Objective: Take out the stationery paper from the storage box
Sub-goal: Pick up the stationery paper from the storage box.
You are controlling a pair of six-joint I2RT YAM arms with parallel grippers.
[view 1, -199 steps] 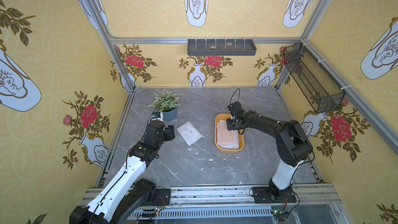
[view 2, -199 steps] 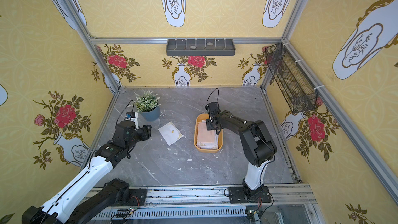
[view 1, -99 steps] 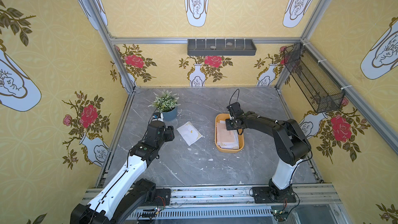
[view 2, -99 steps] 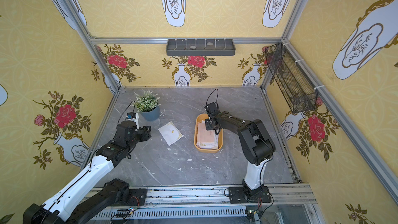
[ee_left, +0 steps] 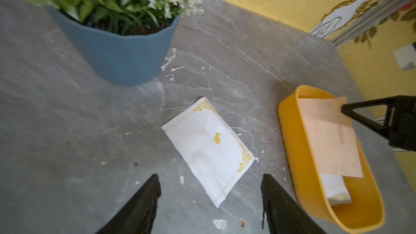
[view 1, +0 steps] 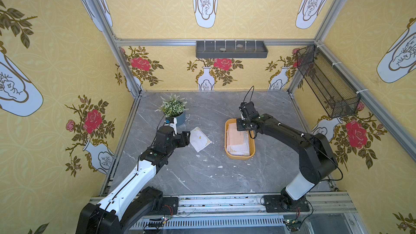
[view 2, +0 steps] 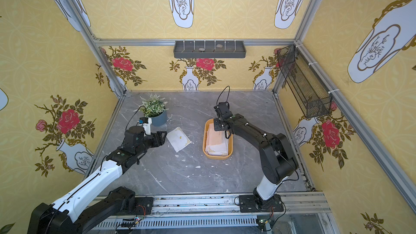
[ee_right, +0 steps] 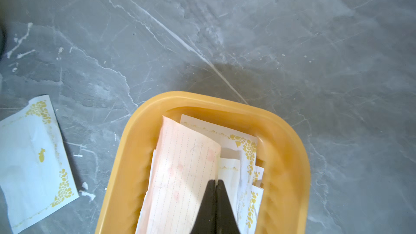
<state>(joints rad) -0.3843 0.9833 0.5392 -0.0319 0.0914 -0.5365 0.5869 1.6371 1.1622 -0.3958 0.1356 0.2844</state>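
Left wrist: unreadable red stamp (ee_left: 341,133) on stationery paper (ee_left: 324,149)

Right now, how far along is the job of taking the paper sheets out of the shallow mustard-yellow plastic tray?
Done: one white sheet with gold corners lies on the grey marble table, in front of the open left gripper. In hand: the right gripper is shut on a pale peach-pink lined sheet, partly lifted in the shallow mustard-yellow plastic tray. Left: several white gold-cornered sheets are in the tray.
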